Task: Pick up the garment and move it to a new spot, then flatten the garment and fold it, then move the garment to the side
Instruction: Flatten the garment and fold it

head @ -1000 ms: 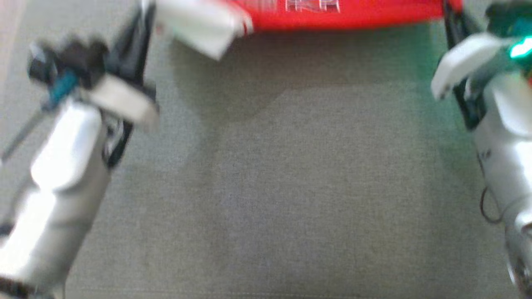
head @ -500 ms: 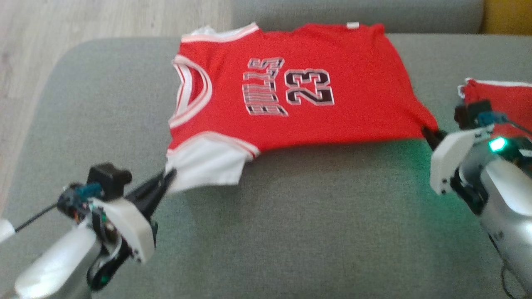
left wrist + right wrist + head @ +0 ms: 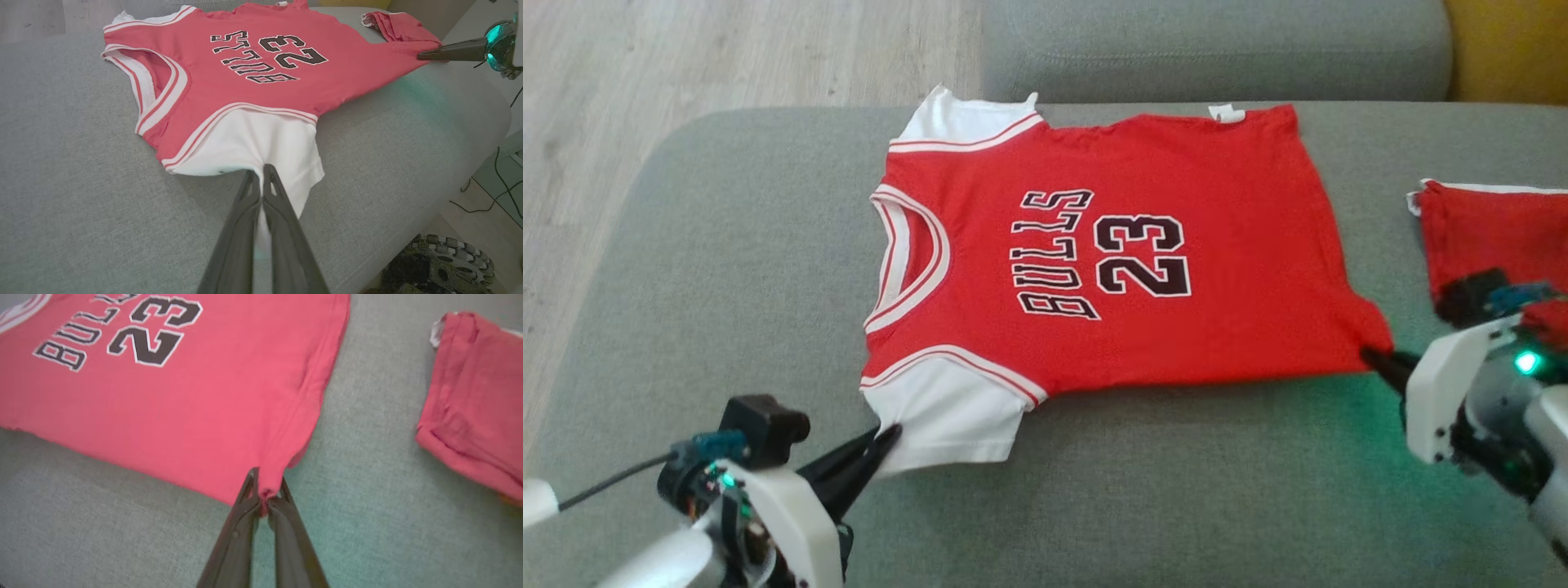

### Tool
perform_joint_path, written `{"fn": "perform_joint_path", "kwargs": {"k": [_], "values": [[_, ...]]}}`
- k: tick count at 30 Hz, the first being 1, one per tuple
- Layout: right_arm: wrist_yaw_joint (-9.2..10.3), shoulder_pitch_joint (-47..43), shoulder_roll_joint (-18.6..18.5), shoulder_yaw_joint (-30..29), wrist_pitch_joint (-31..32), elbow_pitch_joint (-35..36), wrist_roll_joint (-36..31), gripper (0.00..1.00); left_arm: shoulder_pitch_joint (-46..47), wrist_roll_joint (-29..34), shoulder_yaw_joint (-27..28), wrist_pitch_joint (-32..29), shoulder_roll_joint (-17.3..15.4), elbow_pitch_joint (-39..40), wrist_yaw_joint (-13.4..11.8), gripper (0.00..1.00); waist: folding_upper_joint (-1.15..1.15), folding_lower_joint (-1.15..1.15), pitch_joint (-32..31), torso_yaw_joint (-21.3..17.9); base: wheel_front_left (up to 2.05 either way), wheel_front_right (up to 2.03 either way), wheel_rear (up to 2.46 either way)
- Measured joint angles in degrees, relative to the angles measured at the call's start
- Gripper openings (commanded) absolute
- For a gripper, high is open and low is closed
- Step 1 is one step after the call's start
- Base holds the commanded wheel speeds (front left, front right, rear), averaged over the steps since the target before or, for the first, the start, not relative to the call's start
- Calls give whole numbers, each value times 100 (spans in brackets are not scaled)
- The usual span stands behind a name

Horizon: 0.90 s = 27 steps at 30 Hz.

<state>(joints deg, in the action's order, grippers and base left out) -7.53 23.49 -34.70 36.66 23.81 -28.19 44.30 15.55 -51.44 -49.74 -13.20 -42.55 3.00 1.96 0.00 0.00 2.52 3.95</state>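
While both near corners are pinched, I read the step in hand as flattening. The garment [image 3: 1111, 245] lies print-up on the sofa cushion [image 3: 727, 245]. Pull outward evenly, work low, and release only once the near edge sits flat.

Head view:
- The left claw [image 3: 886, 433] is closed, with its tips on the outer edge of the white sleeve [image 3: 947, 416]. The garment body runs ahead and to its right.
- The right claw [image 3: 1372, 359] is closed on the hem corner [image 3: 1364, 339]. The garment lies ahead and to its left.
- A folded red piece [image 3: 1494, 237] sits just to the right of the right claw, apart from the garment.

Left wrist view:
- The left claw [image 3: 259, 173] has its fingers pressed together with white cloth nipped between them.
- The sleeve fans out straight ahead of the tips, and the neckline is ahead-left.
- The right claw [image 3: 425, 55] is far ahead-right at the hem corner, which is drawn to a point.

Right wrist view:
- The right claw [image 3: 265, 486] is shut on a small bunch of red hem.
- A crease runs ahead from the tips along the side edge.
- My guess is that a little more sideways pull, then easing off before release, would clear that crease.
- Too much pull risks dragging the garment off its spot.
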Motion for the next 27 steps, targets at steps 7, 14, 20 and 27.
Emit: {"fn": "perform_joint_path", "kwargs": {"k": [7,14,20,27], "values": [[0,60,25,-598,94,290,-252,0,543,19,191,15,30,-129,16,0,0,0,355,22,0,0,0],[-1,472,424,-1032,297,256,-623,0,1476,-8,369,-96,297,-793,218,0,0,1,801,4,0,0,0],[0,1024,751,-1268,393,-65,-958,0,2331,68,326,-398,542,-1617,412,0,0,1,1156,-42,0,0,0],[-1,1612,1017,-1314,383,-520,-1377,0,3196,298,77,-444,825,-2558,517,0,0,1,1509,-120,0,0,0]]}}
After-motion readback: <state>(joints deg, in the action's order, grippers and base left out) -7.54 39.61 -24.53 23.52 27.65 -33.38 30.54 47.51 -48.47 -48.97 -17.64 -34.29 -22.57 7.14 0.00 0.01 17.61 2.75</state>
